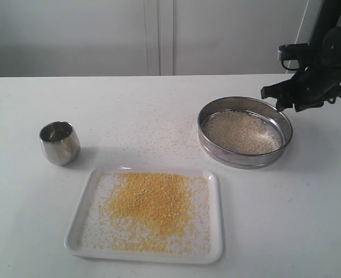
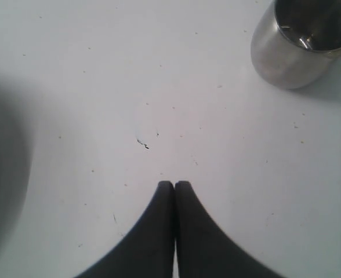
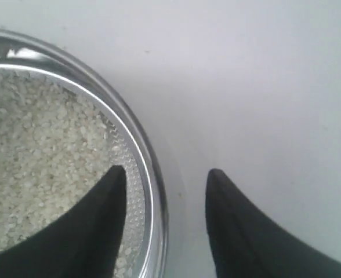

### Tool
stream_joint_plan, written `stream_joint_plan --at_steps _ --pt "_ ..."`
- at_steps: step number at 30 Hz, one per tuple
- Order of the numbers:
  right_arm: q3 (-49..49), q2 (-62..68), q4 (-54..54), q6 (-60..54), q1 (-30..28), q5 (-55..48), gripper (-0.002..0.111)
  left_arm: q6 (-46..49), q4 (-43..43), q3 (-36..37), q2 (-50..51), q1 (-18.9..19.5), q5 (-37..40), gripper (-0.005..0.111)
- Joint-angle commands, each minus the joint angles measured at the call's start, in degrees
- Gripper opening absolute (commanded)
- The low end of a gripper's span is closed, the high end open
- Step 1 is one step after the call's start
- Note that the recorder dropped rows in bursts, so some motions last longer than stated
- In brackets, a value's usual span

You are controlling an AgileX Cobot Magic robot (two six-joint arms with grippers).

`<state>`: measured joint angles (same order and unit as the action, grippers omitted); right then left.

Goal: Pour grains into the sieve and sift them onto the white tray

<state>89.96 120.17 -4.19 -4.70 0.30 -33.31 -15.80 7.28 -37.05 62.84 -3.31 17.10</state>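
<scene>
The sieve [image 1: 240, 160] stands on the table at the right and holds whitish grains [image 1: 240, 132]. Fine yellow grains [image 1: 150, 202] lie spread over the white tray [image 1: 217, 234] at the front middle. My right gripper [image 1: 279, 99] hovers at the sieve's far right edge. In the right wrist view it [image 3: 166, 172] is open and straddles the steel rim [image 3: 141, 145], one finger over the grains [image 3: 37, 150] and one outside, gripping nothing. My left gripper [image 2: 174, 184] is shut and empty above bare table; the exterior view does not show it.
A small steel cup [image 1: 60, 142] stands upright at the left, also seen in the left wrist view [image 2: 301, 46] some way beyond the shut fingertips. Stray yellow granules [image 1: 159, 130] are scattered on the table between tray and sieve. A white wall rises behind the table.
</scene>
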Motion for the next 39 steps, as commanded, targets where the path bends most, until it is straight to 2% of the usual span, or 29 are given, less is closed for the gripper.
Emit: stream_joint_plan --at_steps 1,7,14,20,39 --pt "0.26 -4.72 0.57 -1.11 -0.30 1.05 0.030 -0.25 0.00 0.48 -0.49 0.17 0.45 0.000" --pt "0.26 -8.67 0.57 -1.69 -0.30 -1.01 0.000 -0.25 0.00 0.48 -0.49 0.17 0.45 0.000" --pt "-0.82 -11.93 0.57 -9.25 0.84 -5.56 0.000 -0.25 0.00 0.48 -0.49 0.17 0.45 0.000" --pt "-2.71 -16.28 0.57 -6.72 2.68 -6.97 0.000 -0.25 0.00 0.48 -0.49 0.17 0.45 0.000" --pt "-23.37 -37.94 0.22 -4.74 9.92 3.98 0.000 -0.25 0.00 0.48 -0.49 0.17 0.45 0.000"
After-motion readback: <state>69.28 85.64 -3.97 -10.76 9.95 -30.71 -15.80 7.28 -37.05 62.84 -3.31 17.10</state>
